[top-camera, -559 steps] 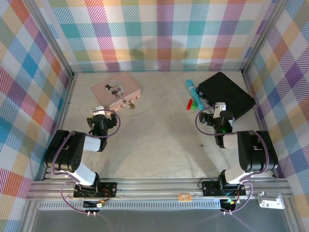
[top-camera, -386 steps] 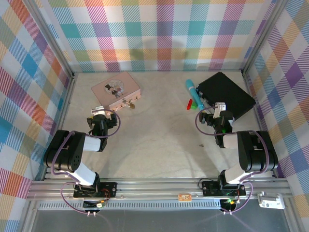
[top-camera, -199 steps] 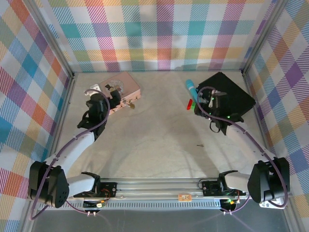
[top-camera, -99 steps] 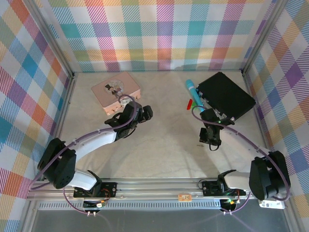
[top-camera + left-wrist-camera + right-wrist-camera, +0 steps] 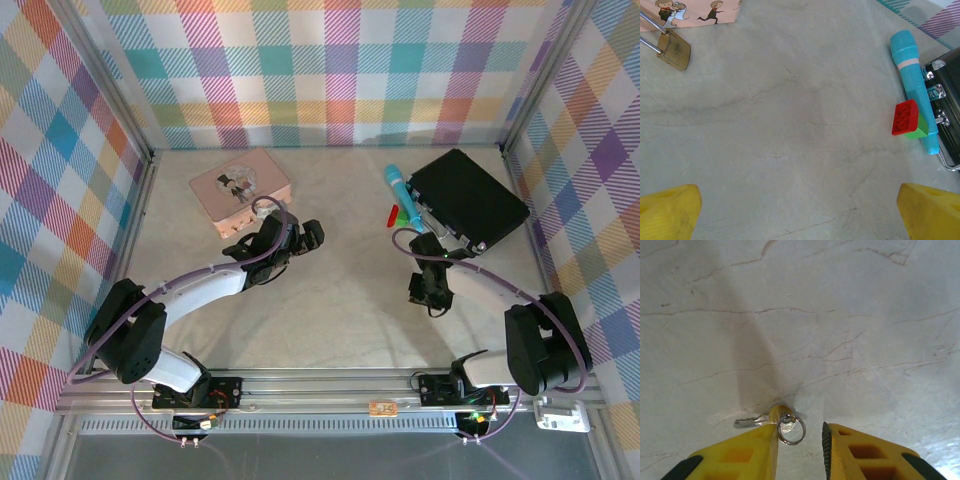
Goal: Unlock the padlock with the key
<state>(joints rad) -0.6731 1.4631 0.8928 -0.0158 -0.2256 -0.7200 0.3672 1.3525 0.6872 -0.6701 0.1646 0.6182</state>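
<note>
The key (image 5: 776, 414) lies flat on the table, with a brass head, a silver blade pointing left and a small ring (image 5: 791, 429). My right gripper (image 5: 800, 436) stands low over it, jaws narrowly open. The ring sits in the gap, the left finger (image 5: 745, 452) touches the key's head, and the right finger (image 5: 865, 452) stands clear. The padlock (image 5: 674, 49), a brass block on a silver shackle, hangs at the pink tin (image 5: 690, 10). My left gripper (image 5: 799, 200) is wide open over bare table, well to the right of the padlock (image 5: 305, 237).
A black case (image 5: 467, 200) sits at the back right. Beside it lie a teal cylinder (image 5: 914, 85), a red piece (image 5: 905, 117) and a green piece (image 5: 918, 130). The pink tin (image 5: 240, 185) is at the back left. Checked walls close in three sides.
My left arm swung right, from the pink tin toward the middle of the table. My right arm came down from beside the black case onto the key, and its jaws narrowed.
</note>
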